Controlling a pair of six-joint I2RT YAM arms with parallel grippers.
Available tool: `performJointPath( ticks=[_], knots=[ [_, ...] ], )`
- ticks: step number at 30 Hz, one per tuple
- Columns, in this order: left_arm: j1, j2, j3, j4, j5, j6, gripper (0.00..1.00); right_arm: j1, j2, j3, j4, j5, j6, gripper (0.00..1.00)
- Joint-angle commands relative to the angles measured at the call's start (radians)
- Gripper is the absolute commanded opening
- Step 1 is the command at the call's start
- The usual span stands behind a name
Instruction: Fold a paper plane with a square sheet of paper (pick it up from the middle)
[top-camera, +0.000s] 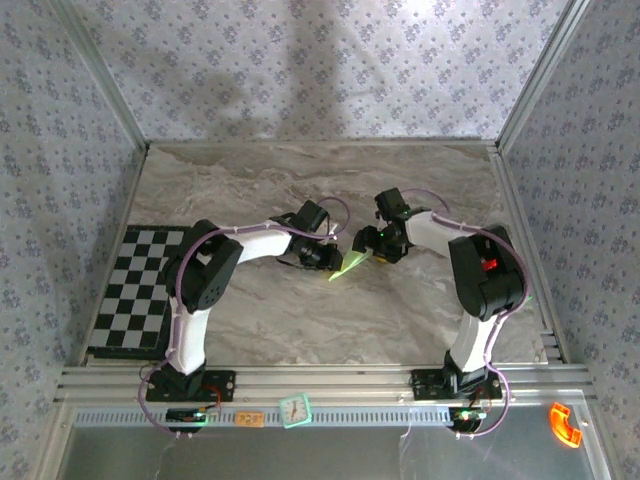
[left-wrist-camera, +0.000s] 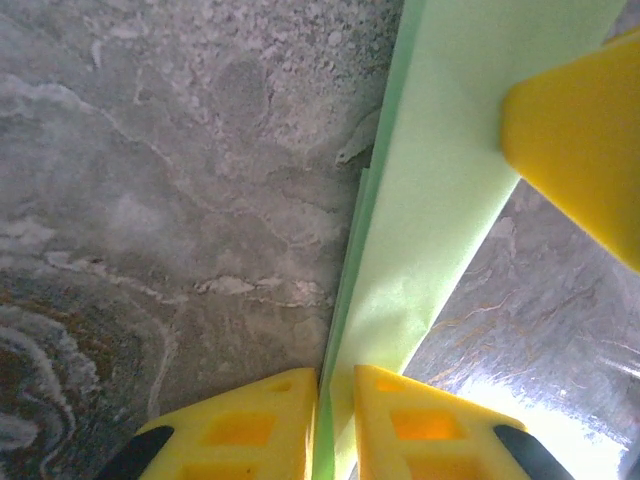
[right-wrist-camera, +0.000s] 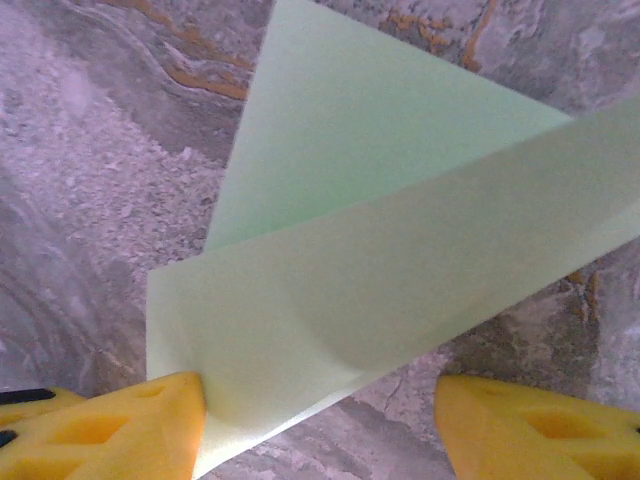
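Note:
The square sheet of paper (top-camera: 350, 265) is pale green and folded into a narrow creased shape at mid-table, between both arms. In the left wrist view the paper (left-wrist-camera: 440, 200) stands on edge. My left gripper (left-wrist-camera: 335, 375) is shut on its near edge, the yellow fingers (left-wrist-camera: 250, 420) almost together. One finger of my right gripper (left-wrist-camera: 580, 130) presses the paper's far side. In the right wrist view the folded flaps (right-wrist-camera: 380, 280) spread in front of my open right gripper (right-wrist-camera: 318, 390). Its left finger (right-wrist-camera: 110, 425) touches the paper and the other stands wide apart. From above, the left gripper (top-camera: 325, 258) and right gripper (top-camera: 378, 245) flank the sheet.
A black-and-white checkered mat (top-camera: 140, 290) lies at the table's left edge. On the near metal rail (top-camera: 320, 380) side sit a small clock-like object (top-camera: 295, 408) and an orange piece (top-camera: 565, 422). Patterned walls enclose the marble tabletop (top-camera: 300, 180) on three sides.

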Motion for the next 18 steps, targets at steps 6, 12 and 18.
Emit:
performJointPath(
  ticks=[6, 12, 18],
  knots=[
    [-0.031, 0.056, -0.005, -0.081, -0.045, -0.006, 0.19, -0.029, -0.156, -0.145, 0.192, -0.083, -0.002, 0.67],
    [-0.032, 0.06, -0.003, -0.083, -0.052, -0.007, 0.19, 0.002, -0.23, -0.197, 0.273, -0.153, 0.032, 0.6],
    [-0.031, 0.062, 0.0, -0.086, -0.053, -0.005, 0.19, 0.037, -0.189, -0.167, 0.317, -0.161, 0.087, 0.42]
  ],
)
